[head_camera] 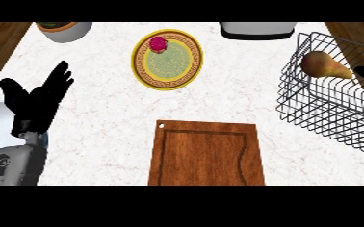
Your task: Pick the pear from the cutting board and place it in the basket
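While the pear [323, 66] is still up over the basket [313, 110] at the counter's right edge, neck pointing right, the left hand [39, 101] rests open and empty near the left edge, well apart; a fingertip of the right hand shows at the right edge.

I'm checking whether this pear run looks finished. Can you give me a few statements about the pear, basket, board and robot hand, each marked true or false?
1. The pear shows over the wire basket. True.
2. The pink item sits on the cutting board. False: it sits on the yellow plate, beyond the board.
3. The left robot hand is open, fingers up, at the view's left. True.
4. The basket stands at the view's left. False: it stands at the right edge.
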{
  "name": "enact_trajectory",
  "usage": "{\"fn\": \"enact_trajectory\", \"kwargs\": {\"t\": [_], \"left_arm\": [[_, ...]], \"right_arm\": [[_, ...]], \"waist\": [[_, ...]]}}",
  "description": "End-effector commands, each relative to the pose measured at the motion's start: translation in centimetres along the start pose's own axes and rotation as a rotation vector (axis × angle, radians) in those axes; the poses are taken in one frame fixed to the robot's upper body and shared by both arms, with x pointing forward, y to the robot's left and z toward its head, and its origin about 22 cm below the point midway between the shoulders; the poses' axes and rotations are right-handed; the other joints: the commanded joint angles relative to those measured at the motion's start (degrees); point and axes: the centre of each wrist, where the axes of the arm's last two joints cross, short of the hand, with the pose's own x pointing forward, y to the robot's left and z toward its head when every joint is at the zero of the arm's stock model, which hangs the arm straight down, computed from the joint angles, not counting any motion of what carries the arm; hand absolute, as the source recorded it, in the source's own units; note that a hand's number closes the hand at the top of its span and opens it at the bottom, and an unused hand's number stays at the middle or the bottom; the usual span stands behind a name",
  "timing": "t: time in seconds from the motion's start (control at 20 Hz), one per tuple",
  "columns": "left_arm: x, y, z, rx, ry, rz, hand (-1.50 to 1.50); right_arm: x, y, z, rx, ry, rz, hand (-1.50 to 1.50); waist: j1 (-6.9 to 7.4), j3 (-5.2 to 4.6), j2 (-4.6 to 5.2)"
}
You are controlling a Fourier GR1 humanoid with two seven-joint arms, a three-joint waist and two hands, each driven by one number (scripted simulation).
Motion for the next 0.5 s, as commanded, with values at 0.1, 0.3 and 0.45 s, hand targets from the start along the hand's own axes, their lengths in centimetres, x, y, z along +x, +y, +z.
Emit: {"fn": "enact_trajectory", "kwargs": {"t": [0.1, 0.3, 0.45], "left_arm": [[0.7, 0.4, 1.5, 0.017, 0.008, -0.010, 0.00], [-0.5, -0.5, 1.0, 0.025, 0.009, 0.011, 0.00], [-0.6, 0.3, 1.2, 0.019, -0.002, 0.016, 0.00]], "right_arm": [[-0.4, -7.9, -2.0, -0.120, 0.092, -0.186, -1.50], [-4.9, -14.2, -1.8, -0.072, 0.086, -0.179, -1.50], [-6.3, -18.4, -1.5, -0.010, 0.115, -0.166, -1.50]], "waist": [[-0.49, 0.04, -0.40], [-1.39, 0.05, -0.21], [-1.32, 0.02, -0.18]]}}
